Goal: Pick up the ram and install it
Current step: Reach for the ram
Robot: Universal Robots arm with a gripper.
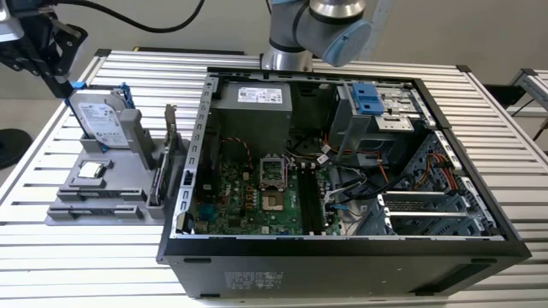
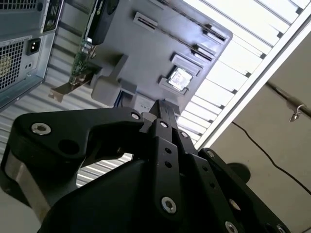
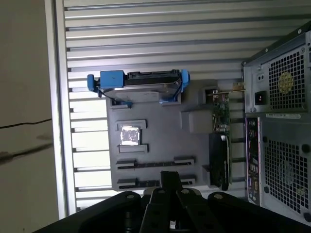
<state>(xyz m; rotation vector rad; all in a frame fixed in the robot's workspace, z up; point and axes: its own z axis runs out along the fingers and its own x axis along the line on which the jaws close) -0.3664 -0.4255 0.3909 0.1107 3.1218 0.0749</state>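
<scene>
1. Right now my jaws hang at the upper left of the exterior view, above the hard drive in its blue brackets, touching nothing.
2. In the second wrist view my fingertips sit pressed together, so the jaws are closed and empty.
3. The ram shows as a thin dark strip on edge between two clips of the gray holder, well apart from me. A similar strip lies in the next slot, partly behind my fingertips, and I cannot tell what it is.
4. That holder also carries the square silver processor chip and an expansion card standing on edge.
5. An open computer case fills the middle of the exterior view on the slatted tabletop, with the holder just beside it at the exterior view's left.
</scene>
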